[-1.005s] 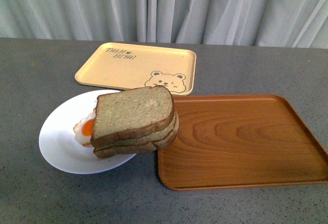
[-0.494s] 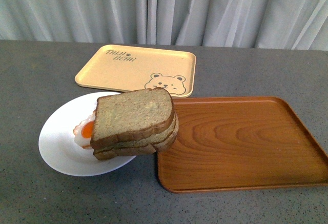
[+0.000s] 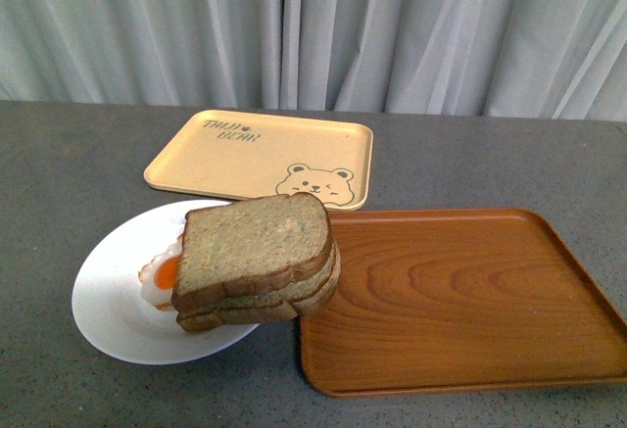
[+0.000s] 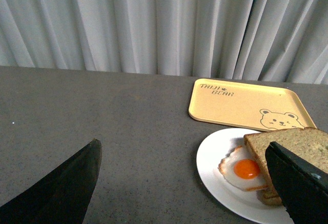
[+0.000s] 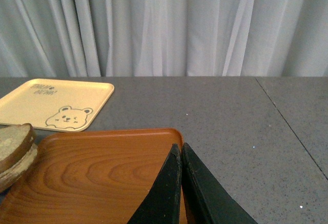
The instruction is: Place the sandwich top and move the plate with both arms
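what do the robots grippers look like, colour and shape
Only the fingers show, in the wrist views. The left gripper has two broad, plain black wedge-shaped fingers with a dull sheen. The right gripper has the same black fingers, tapering to thin pointed tips. No cables, markings or lights are visible; the front view shows no arm.

You have one piece of writing to read: brown lettering point(image 3: 232, 131) in two lines in a corner of the cream tray point(image 3: 196, 159). The lower line says "BEAR". The upper word looks like "TAIJI", though you can't be sure of it. Both wrist views show the same lettering.
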Robot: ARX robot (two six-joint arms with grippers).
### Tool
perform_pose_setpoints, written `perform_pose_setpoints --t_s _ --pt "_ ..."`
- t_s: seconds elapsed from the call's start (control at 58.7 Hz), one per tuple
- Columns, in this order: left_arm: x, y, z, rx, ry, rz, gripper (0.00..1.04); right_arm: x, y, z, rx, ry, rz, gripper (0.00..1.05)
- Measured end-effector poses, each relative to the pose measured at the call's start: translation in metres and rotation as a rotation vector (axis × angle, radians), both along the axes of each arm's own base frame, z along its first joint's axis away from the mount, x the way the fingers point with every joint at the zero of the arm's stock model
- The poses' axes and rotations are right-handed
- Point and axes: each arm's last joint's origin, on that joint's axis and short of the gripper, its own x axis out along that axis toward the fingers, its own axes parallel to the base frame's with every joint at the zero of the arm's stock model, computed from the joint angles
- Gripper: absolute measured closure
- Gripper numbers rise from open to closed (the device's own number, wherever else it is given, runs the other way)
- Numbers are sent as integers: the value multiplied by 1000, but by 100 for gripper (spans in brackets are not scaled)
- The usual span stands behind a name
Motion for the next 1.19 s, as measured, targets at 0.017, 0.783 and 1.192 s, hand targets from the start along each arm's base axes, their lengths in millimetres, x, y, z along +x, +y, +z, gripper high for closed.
perform_pose_setpoints --t_s 0.017,0.783,1.192 --pt "0 0 0 0 0 0 9 0 0 0 0 0 0 103" --pt "0 0 0 0 0 0 9 -13 0 -3 -2 5 1 95" --pt "4 -4 6 -255 439 -133 9 -13 0 -3 -2 5 2 23"
